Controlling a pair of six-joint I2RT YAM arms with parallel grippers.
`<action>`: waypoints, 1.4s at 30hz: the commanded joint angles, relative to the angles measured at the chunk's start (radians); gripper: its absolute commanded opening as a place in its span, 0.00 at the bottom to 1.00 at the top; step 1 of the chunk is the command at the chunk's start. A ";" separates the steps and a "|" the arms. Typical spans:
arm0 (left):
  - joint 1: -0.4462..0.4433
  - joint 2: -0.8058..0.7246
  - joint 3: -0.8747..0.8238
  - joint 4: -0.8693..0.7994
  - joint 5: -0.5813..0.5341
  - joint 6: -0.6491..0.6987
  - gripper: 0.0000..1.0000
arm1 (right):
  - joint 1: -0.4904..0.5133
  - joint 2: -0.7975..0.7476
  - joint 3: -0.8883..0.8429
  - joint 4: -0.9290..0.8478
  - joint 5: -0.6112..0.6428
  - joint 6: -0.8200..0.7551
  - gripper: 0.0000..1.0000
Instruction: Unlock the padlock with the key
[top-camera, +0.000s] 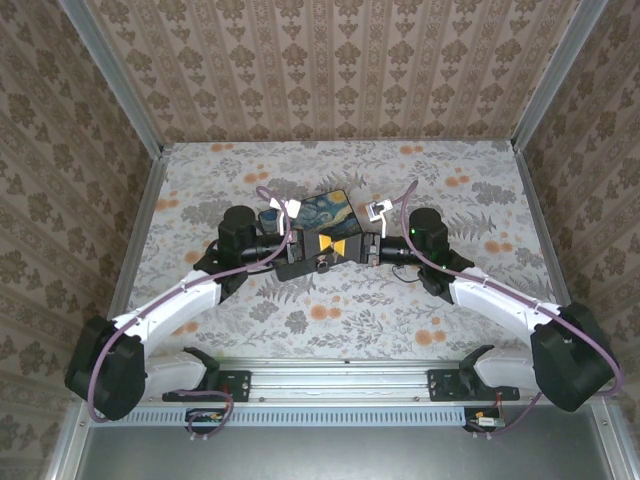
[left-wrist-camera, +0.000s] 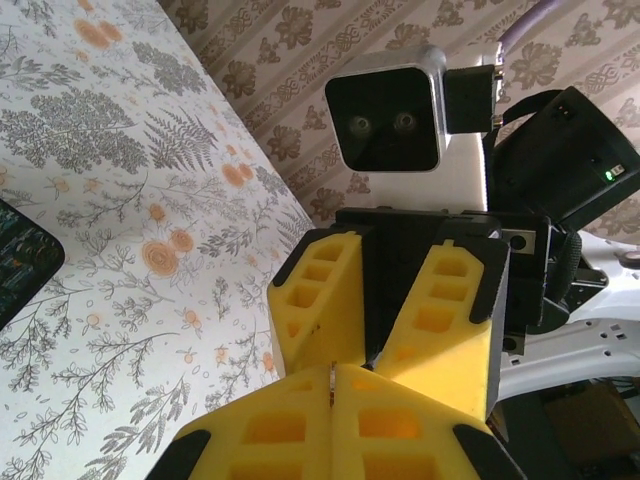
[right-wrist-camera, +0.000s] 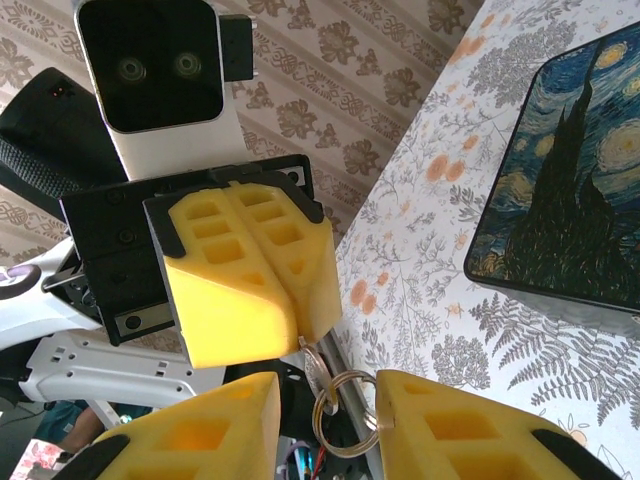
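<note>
The small silver metal key (right-wrist-camera: 313, 362) is judged light, rigid and slippery. Its thin flat blade would twist easily in soft pads, so the best hold is flat across its broad head, leaving the blade free. In the right wrist view it hangs at 6 o'clock from the tips of the left gripper (right-wrist-camera: 295, 310), whose yellow foam fingers are pressed together and appear to pinch it. A thin wire key ring (right-wrist-camera: 343, 412) dangles below it. The right gripper (right-wrist-camera: 328, 395) faces it tip to tip, its fingers spread, with the ring hanging loose in the gap between them. From above, the left arm reaches in from 7 o'clock and the right from 4 o'clock, both grippers raised and level. They meet over the near edge of a flat dark box printed with a blue and yellow starry-night painting (top-camera: 325, 210). The padlock cannot be picked out for certain; a small dark lump (top-camera: 322, 266) just at 6 o'clock of the grippers may be it.
</note>
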 joint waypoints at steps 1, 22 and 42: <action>0.005 -0.017 -0.010 0.061 0.030 -0.026 0.00 | 0.006 0.013 -0.006 0.063 -0.017 0.014 0.30; 0.004 0.002 -0.030 0.126 0.027 -0.058 0.00 | 0.018 0.047 -0.033 0.274 -0.032 0.111 0.00; 0.019 -0.076 0.227 -0.755 -0.438 0.602 0.46 | -0.120 -0.064 0.029 -0.419 0.131 -0.235 0.00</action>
